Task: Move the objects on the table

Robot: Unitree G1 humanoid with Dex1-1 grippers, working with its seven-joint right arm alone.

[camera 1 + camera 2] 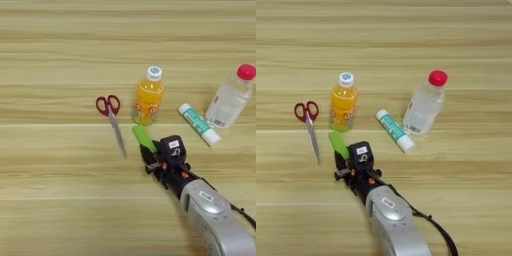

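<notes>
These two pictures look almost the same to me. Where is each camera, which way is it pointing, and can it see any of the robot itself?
Left eye view: on the robot's head, looking down at the table; shows the right gripper and silver forearm at the green bar.
Right eye view: beside it, same downward look, reaching further right; same arm.
Both share the juice bottle, scissors, white tube and clear bottle.

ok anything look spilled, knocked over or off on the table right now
Nothing stands out. The orange-juice bottle and clear bottle stand upright and capped, with no spill. The scissors and white tube lie flat. The gripper sits over the near end of the green bar.
</notes>
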